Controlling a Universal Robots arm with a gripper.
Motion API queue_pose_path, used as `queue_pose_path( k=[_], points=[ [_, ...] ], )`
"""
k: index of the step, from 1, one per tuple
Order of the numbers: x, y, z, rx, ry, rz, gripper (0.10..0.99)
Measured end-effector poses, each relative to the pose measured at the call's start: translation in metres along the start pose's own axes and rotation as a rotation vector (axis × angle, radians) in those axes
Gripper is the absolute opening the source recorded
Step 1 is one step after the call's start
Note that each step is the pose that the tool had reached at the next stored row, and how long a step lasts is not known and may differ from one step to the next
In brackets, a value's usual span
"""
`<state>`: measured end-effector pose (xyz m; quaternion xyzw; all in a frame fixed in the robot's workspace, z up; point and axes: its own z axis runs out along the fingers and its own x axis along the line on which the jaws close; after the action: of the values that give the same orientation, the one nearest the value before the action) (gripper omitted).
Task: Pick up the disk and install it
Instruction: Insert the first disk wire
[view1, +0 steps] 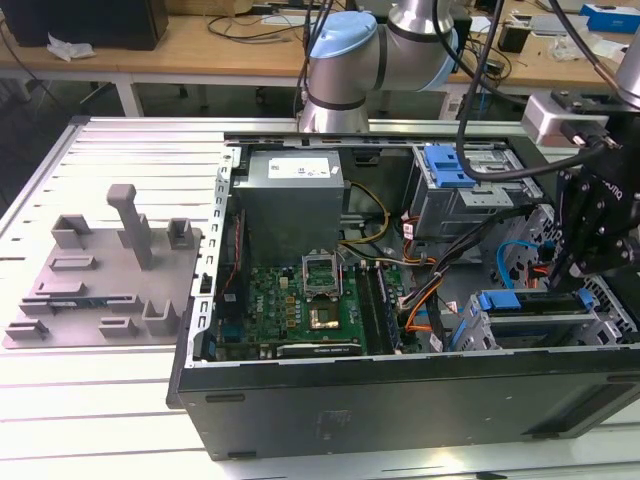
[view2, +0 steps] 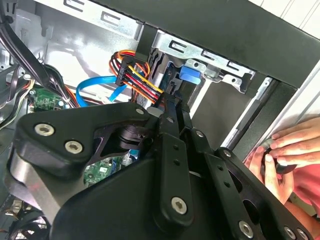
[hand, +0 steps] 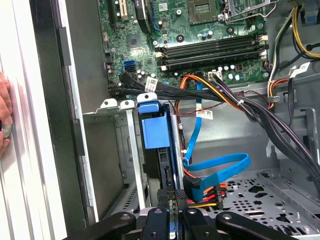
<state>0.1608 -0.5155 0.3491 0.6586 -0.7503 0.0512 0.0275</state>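
A pale slatted tabletop (view1: 120, 160) spreads across the foreground; at twelve o'clock, a wooden desk (view1: 200, 45) strewn with cables (view1: 250, 25), dark floor (view1: 60, 100) beneath.

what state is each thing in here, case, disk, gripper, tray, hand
computer case: on its side, side panel off, insides exposed
disk: standing on edge in the drive cage, blue frame end showing
gripper: at the disk's edge by the cage
grey tray: lying flat outside the case, at the exterior view's left
hand: resting by the case's outer wall
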Motion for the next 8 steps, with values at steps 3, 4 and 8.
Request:
queue_pose_path(
  k=[3, 4, 8],
  points=[
    [-0.0001, 0.0, 0.0008, 0.0, 0.0001, 0.0, 0.165],
    [-0.0001, 0.0, 0.001, 0.0, -0.0001, 0.0, 0.165],
    [-0.0002, 0.0001, 0.002, 0.0, 0.0, 0.0, 0.165]
  ],
)
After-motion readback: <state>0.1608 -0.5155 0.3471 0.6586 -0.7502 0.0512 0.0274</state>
